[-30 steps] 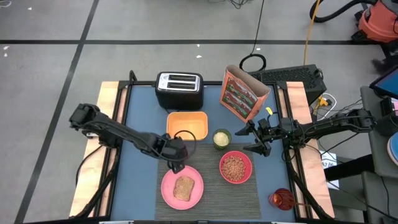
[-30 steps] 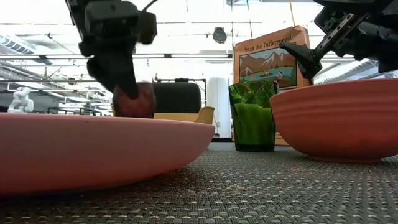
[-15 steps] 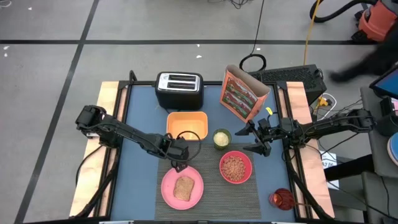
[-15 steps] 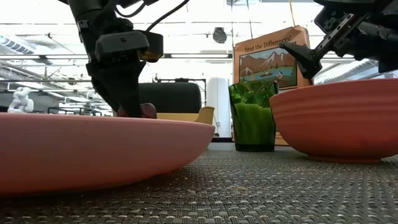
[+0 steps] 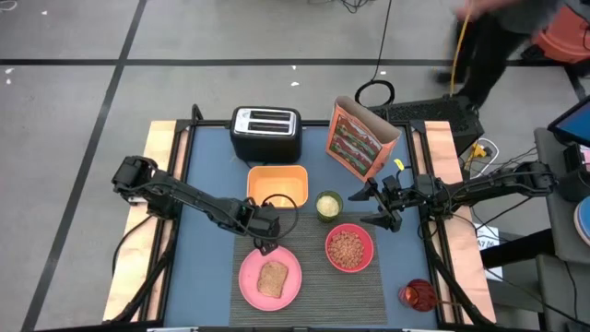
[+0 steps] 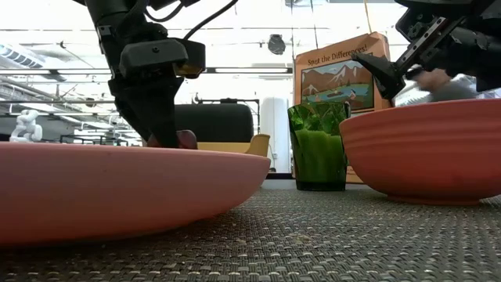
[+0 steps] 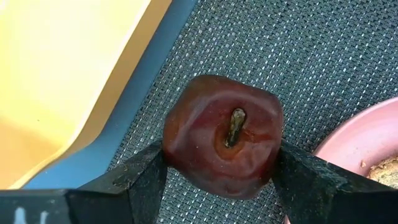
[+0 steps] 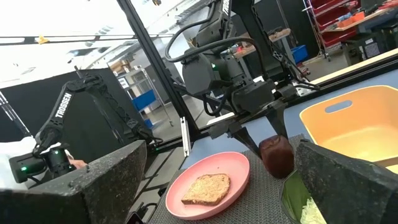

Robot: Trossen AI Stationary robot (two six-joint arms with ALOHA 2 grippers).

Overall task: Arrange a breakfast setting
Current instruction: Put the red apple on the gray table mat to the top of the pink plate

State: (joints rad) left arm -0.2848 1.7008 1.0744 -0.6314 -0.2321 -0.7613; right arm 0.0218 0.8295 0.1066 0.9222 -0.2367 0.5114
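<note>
The bench (image 5: 207, 198) has a blue top with pale wooden strips along its left and right edges. Directly on it, toward the far edge, stand a black toaster (image 5: 265, 133) and, to its right, an orange-red cereal box (image 5: 358, 140) with its top open. In front of the toaster sits a yellow tray (image 5: 277, 187), and just right of the tray a green glass (image 5: 328, 206). A dark grey ribbed placemat (image 5: 313, 275) covers the near middle of the bench. Near the front right corner stands a small red glass (image 5: 417, 295).
</note>
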